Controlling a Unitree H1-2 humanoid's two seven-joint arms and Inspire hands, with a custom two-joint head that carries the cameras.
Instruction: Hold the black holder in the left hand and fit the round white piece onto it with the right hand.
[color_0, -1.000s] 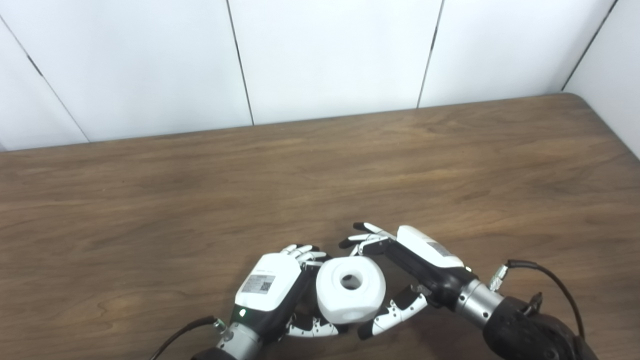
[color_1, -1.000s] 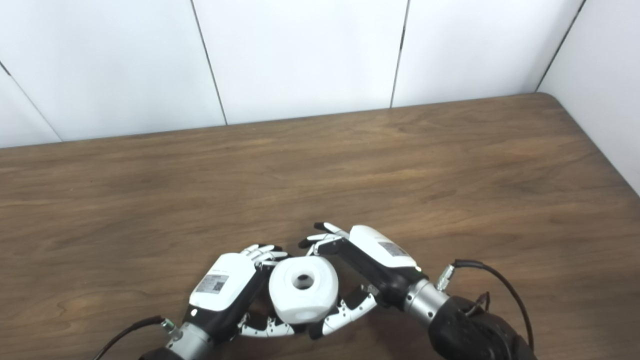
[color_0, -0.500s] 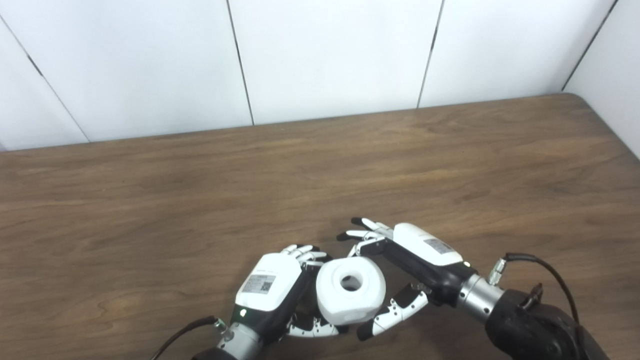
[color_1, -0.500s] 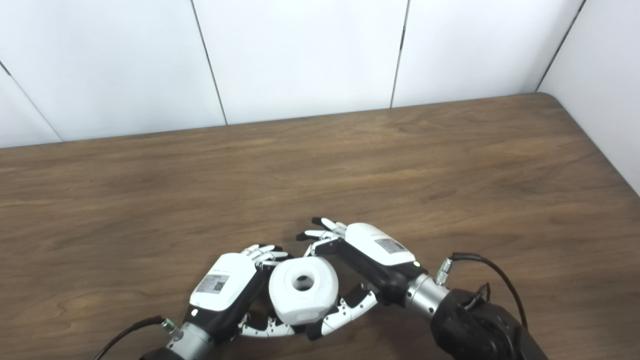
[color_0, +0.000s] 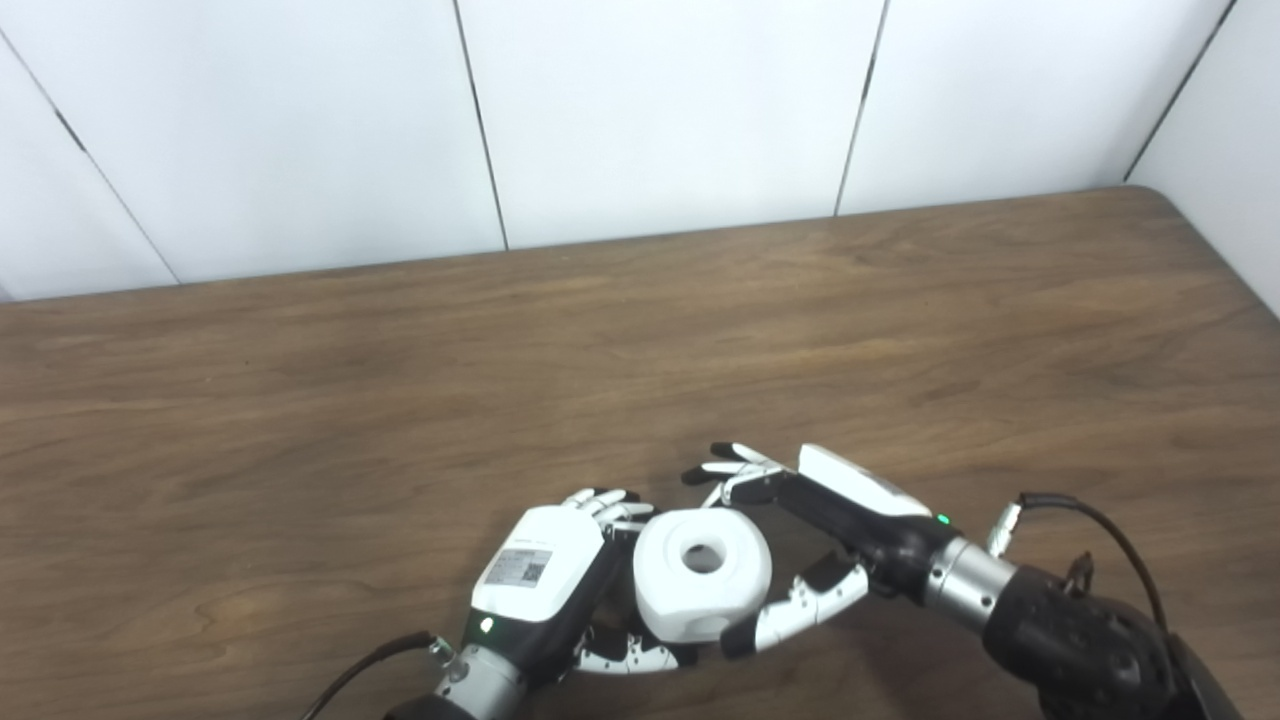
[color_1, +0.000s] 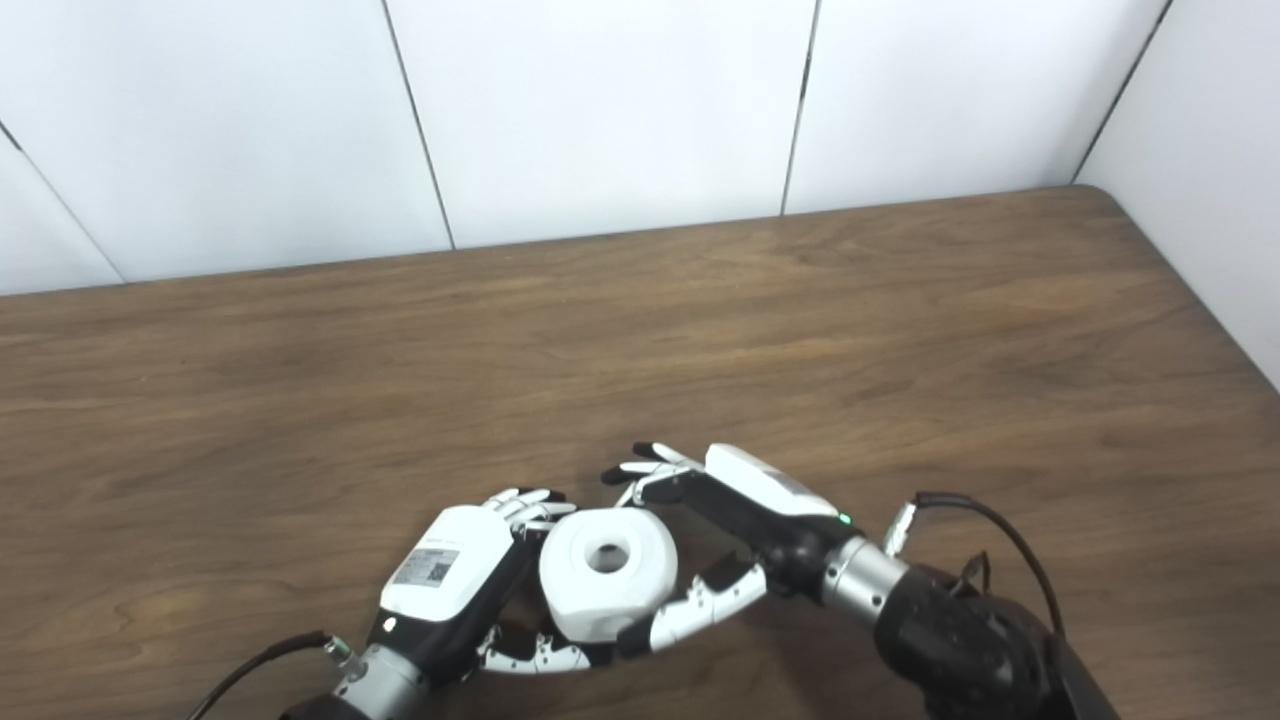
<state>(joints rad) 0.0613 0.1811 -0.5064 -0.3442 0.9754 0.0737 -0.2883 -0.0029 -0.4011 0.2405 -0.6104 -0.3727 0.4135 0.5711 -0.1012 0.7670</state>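
Left hand (color_0: 540, 575) cups the white piece (color_0: 703, 573) in the left eye view, fingers curled beneath it; the holder is hidden. Right hand (color_0: 810, 540) spreads just beside it, thumb touching.

From the right eye, the right hand (color_1: 730, 530) grips nothing above the table (color_1: 900, 320).

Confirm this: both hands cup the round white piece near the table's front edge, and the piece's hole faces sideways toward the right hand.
Not quite. The round white piece sits between the left hand and right hand, but its hole faces up, as the left eye view shows.
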